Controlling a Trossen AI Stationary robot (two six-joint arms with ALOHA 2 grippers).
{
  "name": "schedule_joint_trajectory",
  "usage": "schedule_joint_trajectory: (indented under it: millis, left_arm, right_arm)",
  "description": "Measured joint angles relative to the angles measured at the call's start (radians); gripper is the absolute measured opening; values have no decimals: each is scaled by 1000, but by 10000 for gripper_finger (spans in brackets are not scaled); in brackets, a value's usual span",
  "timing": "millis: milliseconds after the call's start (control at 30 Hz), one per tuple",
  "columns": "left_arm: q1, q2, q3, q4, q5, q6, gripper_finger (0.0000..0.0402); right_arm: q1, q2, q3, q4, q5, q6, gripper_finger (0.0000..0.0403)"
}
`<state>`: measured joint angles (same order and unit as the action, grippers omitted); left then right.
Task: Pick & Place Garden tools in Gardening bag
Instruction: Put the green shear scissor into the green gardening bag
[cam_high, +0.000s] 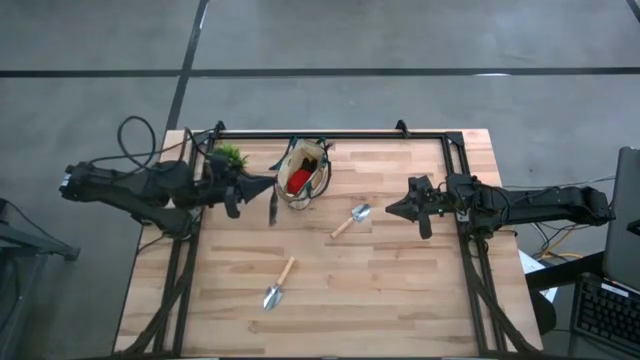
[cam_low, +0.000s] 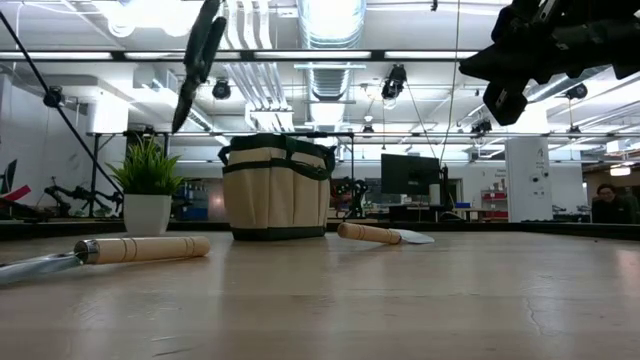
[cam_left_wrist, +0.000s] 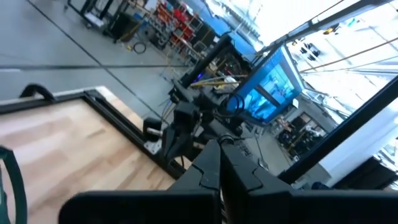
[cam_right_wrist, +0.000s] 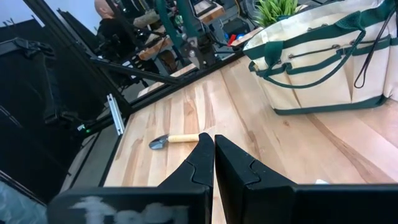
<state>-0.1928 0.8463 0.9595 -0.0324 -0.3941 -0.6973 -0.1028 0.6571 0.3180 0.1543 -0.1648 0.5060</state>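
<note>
Left gripper (cam_high: 268, 186) pinches dark shears (cam_high: 272, 207) hanging vertically, just left of the gardening bag (cam_high: 303, 173); right gripper (cam_high: 393, 209), fingers pressed together, waits right.

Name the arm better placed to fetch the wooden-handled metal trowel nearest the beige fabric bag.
Right. The right gripper hangs empty near that wooden-handled metal trowel; the left gripper holds dark pruning shears beside the beige fabric bag.

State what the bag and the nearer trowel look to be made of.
Gardening bag: beige woven fabric with dark green trim, judging by its soft pockets and seams. Trowel: pale, smooth wooden handle with visible grain tone; grey, dull-shiny blade, probably metal.
</note>
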Motion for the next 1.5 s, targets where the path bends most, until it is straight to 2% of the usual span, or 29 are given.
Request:
schedule_joint_trajectory:
  millis: [433, 833, 1133, 1500]
  left_arm:
    - [1, 12, 75, -14, -86, 134, 0]
    - [2, 63, 74, -24, -283, 153, 0]
    - [5, 89, 73, -152, -377, 141, 0]
    - [53, 90, 73, -146, -419, 164, 0]
  right_arm:
    - [0, 0, 0, 0, 0, 0, 8]
    - [0, 0, 0, 0, 8, -11, 8]
    - [0, 0, 0, 0, 8, -11, 8]
    - [0, 0, 0, 0, 9, -11, 8]
